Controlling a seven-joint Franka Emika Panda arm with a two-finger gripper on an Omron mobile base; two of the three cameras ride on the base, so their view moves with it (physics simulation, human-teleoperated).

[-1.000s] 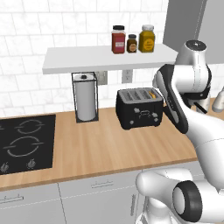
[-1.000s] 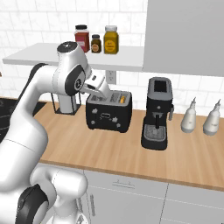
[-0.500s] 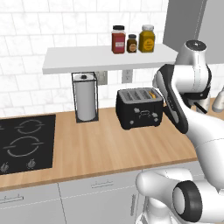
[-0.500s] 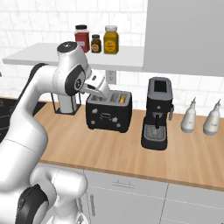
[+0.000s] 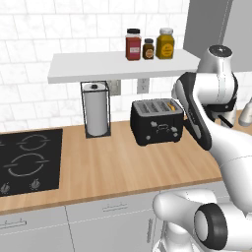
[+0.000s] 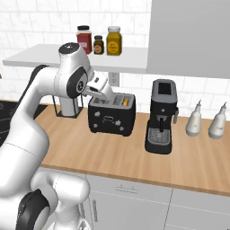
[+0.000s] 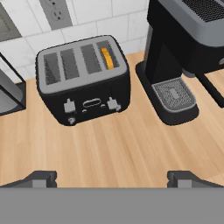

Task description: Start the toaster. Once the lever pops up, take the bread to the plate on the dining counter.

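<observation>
hovering in front of the toaster [image 7: 83, 79], the gripper [image 7: 112, 178] was wide open w/ nothing held. bread [image 7: 107, 58] sat in the rightmost slot, beside the coffee machine [image 7: 183, 52].

White tiled wall [image 5: 29, 44], white shelf [image 5: 118, 65], wooden counter [image 5: 118, 167], grey cabinets [image 6: 134, 202], black hob [image 5: 27, 160], wall outlet [image 7: 54, 13]
</observation>
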